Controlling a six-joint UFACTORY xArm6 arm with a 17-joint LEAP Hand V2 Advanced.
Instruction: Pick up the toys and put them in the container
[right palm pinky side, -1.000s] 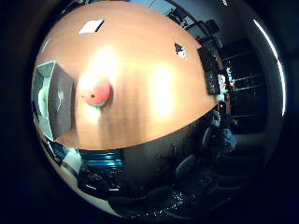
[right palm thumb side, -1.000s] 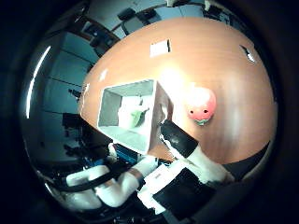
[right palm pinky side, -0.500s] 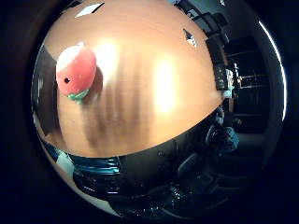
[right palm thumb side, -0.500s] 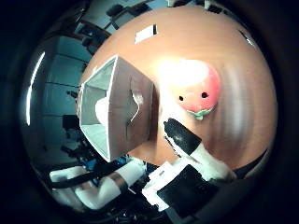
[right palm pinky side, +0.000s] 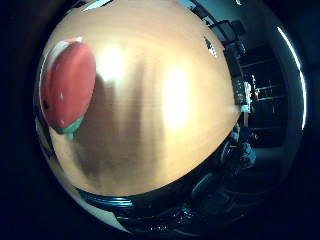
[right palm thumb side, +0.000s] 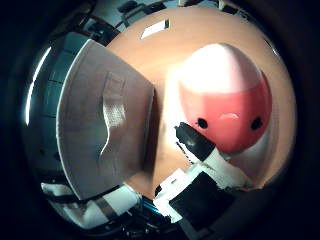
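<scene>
A red-pink round toy (right palm thumb side: 228, 95) with dark eyes and a green base (right palm pinky side: 66, 126) lies on the orange-brown wooden table (right palm pinky side: 170, 100). It fills much of the right thumb side palm view, so it is close under the palm. A grey box-shaped container (right palm thumb side: 100, 115) stands on the table right beside the toy. One black-tipped finger (right palm thumb side: 198, 145) of my right hand (right palm thumb side: 205, 180) reaches toward the toy's face. The right little finger side palm view shows the toy (right palm pinky side: 66, 82) at the table's side.
A white paper card (right palm thumb side: 155, 28) lies on the table beyond the container. A small dark thing (right palm pinky side: 211, 45) lies near the table's far edge. Chairs and office furniture (right palm pinky side: 215, 180) stand past the table's edge.
The toy has grown much larger in both views, and the container's outer wall in the right thumb side palm view; the camera has come down close to them. The container's inside no longer shows.
</scene>
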